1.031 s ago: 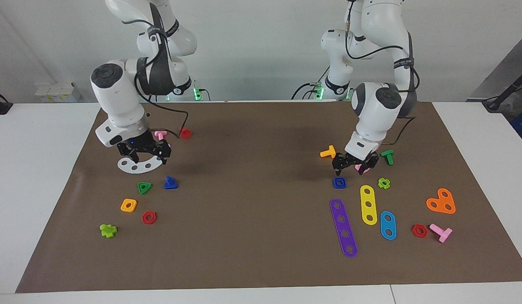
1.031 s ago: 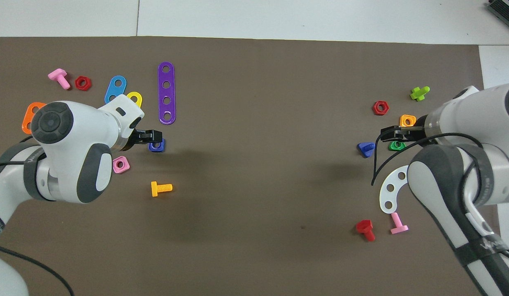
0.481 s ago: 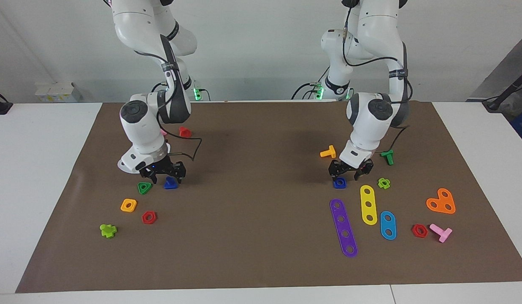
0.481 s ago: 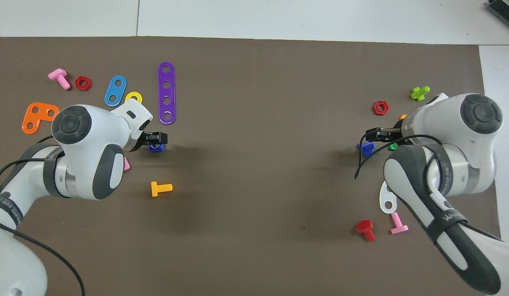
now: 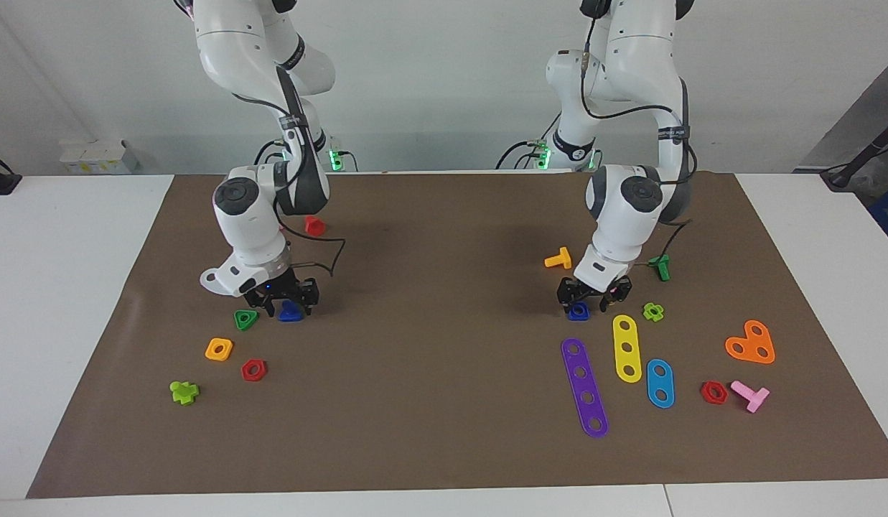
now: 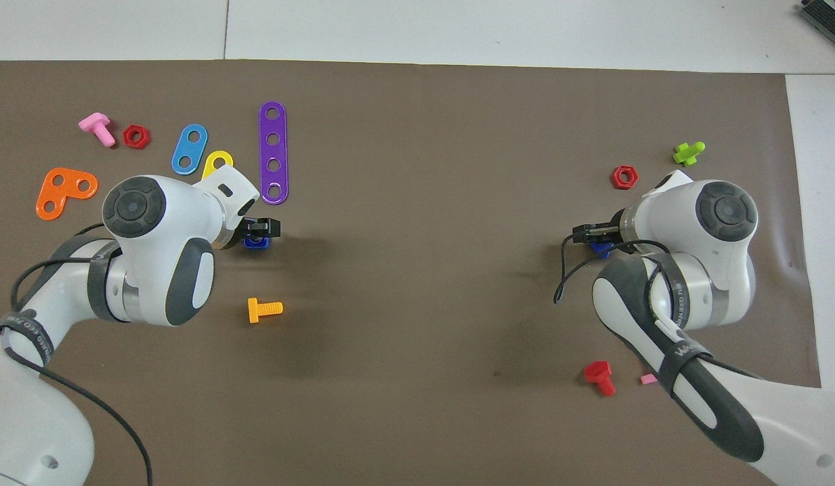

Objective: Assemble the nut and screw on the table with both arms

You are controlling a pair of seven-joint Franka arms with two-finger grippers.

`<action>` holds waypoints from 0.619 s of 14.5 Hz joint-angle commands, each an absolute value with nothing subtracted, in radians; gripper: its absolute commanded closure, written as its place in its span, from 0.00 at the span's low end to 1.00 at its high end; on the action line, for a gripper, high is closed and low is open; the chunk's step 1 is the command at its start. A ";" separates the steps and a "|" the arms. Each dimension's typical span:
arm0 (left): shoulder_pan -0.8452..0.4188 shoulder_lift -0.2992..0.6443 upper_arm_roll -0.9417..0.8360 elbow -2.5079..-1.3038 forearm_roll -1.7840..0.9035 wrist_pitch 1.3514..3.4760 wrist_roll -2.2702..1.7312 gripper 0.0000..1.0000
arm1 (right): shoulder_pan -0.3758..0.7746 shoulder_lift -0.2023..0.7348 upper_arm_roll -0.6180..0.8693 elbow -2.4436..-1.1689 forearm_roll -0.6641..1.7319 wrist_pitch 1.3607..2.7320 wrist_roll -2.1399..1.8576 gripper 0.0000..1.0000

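Note:
The blue square nut (image 5: 578,311) (image 6: 255,242) lies flat on the brown mat (image 5: 444,345) of the table, toward the left arm's end. My left gripper (image 5: 584,299) (image 6: 260,231) is down at the mat, open, with a finger on either side of the nut. The blue screw (image 5: 291,311) (image 6: 601,249) with its triangular head lies toward the right arm's end. Low over it, my right gripper (image 5: 289,303) (image 6: 591,236) stands open, its fingers straddling the screw. Both parts still rest on the mat, and the wrists hide part of each from overhead.
Beside the screw lie a green triangular nut (image 5: 245,319), an orange square nut (image 5: 219,349), a red hex nut (image 5: 253,369) and a white curved plate (image 5: 212,277). Around the blue nut lie an orange screw (image 5: 558,259), purple strip (image 5: 584,386), yellow strip (image 5: 627,347) and lime nut (image 5: 653,311).
Both grippers have come down to the mat: the right one moved down onto the blue screw, the left one settled around the blue nut. Both sets of fingers have narrowed.

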State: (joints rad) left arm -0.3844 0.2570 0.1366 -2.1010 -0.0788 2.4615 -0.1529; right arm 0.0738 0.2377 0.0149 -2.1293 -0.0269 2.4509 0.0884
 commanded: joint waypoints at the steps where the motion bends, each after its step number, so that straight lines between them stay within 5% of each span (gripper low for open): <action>1: -0.409 0.267 0.152 -2.105 -0.095 2.485 -0.146 0.16 | 0.066 0.219 0.018 -2.146 -0.008 2.438 0.045 0.20; 5: -0.426 0.284 0.153 -2.111 -0.095 2.510 -0.144 0.20 | 0.066 0.215 0.018 -2.143 -0.006 2.425 0.026 0.35; 7: -0.428 0.284 0.153 -2.112 -0.092 2.508 -0.143 0.31 | 0.066 0.215 0.018 -2.141 -0.008 2.418 0.025 0.54; 9: -0.428 0.284 0.155 -2.114 -0.089 2.505 -0.132 0.42 | 0.066 0.209 0.018 -2.140 -0.006 2.402 0.025 0.87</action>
State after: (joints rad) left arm -0.4108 0.2824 0.1367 -2.1011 -0.0788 2.4821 -0.1513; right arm 0.0732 0.2344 0.0152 -2.1293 -0.0269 2.4313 0.0681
